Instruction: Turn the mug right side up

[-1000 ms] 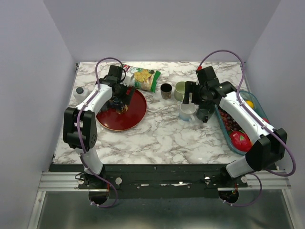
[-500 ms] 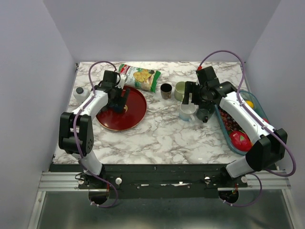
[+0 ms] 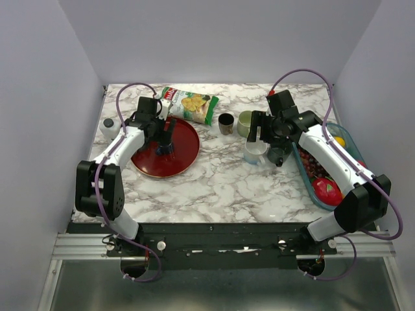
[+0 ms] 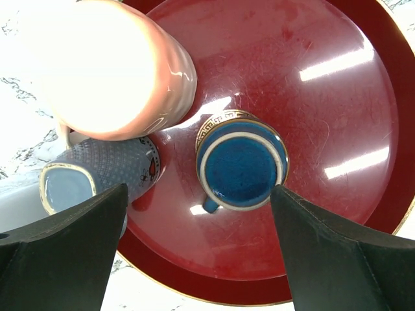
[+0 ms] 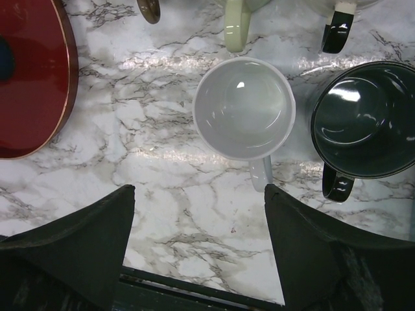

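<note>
Your left gripper hangs over the red plate with its two dark fingers spread wide and nothing between them. The blue mug stands on the plate just ahead of the gap, nearer the right-hand finger, showing you a blue disc ringed in white, with its short handle pointing back toward the gripper. Ahead of the left-hand finger, at the plate's edge, you see a glaring pink cup and, nearer the fingertip, a patterned cup.
</note>
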Tool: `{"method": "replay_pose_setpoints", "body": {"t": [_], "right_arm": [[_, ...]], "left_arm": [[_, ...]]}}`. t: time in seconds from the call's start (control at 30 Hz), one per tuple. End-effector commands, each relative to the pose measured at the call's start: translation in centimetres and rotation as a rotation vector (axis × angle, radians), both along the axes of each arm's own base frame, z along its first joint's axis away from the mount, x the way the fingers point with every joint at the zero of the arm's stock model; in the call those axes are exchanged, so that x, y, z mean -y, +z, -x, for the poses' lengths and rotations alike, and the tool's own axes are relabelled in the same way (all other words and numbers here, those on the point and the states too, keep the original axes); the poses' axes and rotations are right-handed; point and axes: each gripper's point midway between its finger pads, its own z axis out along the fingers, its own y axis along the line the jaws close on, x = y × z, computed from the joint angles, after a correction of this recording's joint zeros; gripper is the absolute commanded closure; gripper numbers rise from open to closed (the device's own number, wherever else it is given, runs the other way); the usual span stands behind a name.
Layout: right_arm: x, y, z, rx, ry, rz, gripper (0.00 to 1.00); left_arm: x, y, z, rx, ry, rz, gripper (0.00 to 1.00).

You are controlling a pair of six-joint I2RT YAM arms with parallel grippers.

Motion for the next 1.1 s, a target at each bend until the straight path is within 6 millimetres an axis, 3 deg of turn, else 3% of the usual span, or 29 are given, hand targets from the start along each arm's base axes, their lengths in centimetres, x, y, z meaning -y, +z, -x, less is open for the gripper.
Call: {"method": "replay_pose_setpoints", "body": {"t": [0.0, 0.27, 0.5, 0.57, 0.67, 0.83, 0.9, 1.07], "right_arm": [[-0.5, -0.2, 1.2, -0.034, 0.018, -0.032, 0.13], [-0.2, -0.5, 1.7, -0.038, 0.007, -0.03, 0.14], [-0.3, -0.9, 1.9, -0.047, 0.007, -0.038, 0.14], [-0.3, -1.0, 1.9, -0.05, 0.012, -0.037, 0.14], [-0.4, -1.2, 1.9, -0.051, 0.015, -0.036, 0.14], [-0.6, -1.1, 1.8, -0.049, 0.022, -0.045, 0.14], [-0.7, -1.1, 1.8, -0.05, 0.024, -0.047, 0.14], [-0.9, -1.3, 1.7, -0.058, 0.031, -0.057, 0.14]], "left_arm": [[0.7, -1.6, 0.1, -0.04, -0.033, 0.032, 0.01], [2.6, -4.1, 0.7, -0.131, -0.058, 0.124, 0.05], [2.5, -5.5, 1.9, -0.185, 0.003, 0.147, 0.31], [2.6, -5.5, 2.1, -0.19, 0.01, 0.154, 0.32], [2.9, -6.0, 2.8, -0.215, 0.039, 0.169, 0.33], [3.0, -6.9, 4.2, -0.257, 0.117, 0.179, 0.22], [3.0, -6.7, 4.5, -0.248, 0.136, 0.183, 0.16], [3.1, -6.4, 4.7, -0.23, 0.183, 0.189, 0.14]]}}
